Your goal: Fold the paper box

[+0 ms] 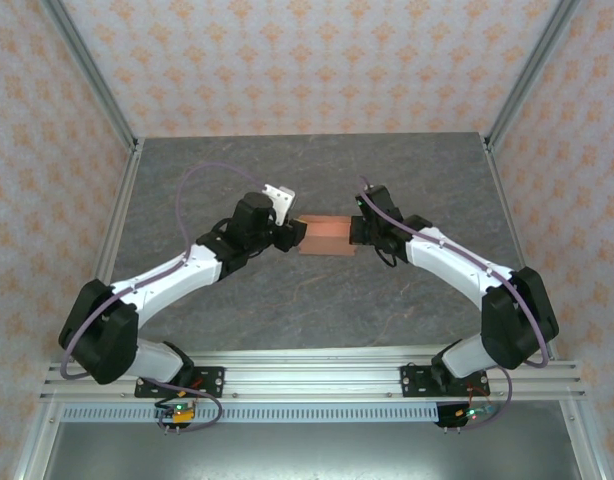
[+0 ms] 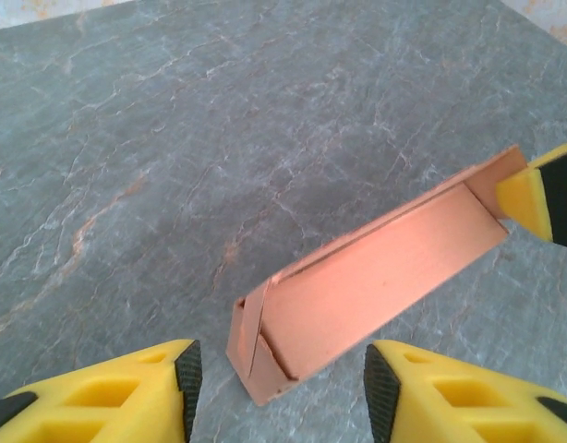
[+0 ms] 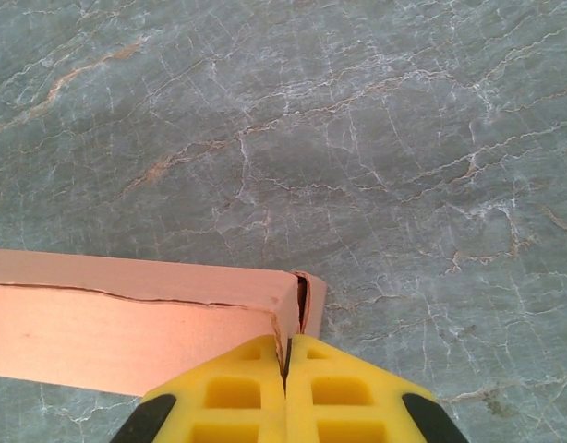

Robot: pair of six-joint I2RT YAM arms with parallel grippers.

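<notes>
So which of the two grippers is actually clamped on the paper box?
The right gripper: its fingers are pinched shut on one end of the paper box. The left gripper is open, its fingers straddling the other end without touching.

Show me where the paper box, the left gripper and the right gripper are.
paper box (image 2: 385,277): left wrist view, on its broad top face.
left gripper (image 2: 283,369): left wrist view, midway between its open fingers.
right gripper (image 3: 286,355): right wrist view, between its shut fingertips.
</notes>
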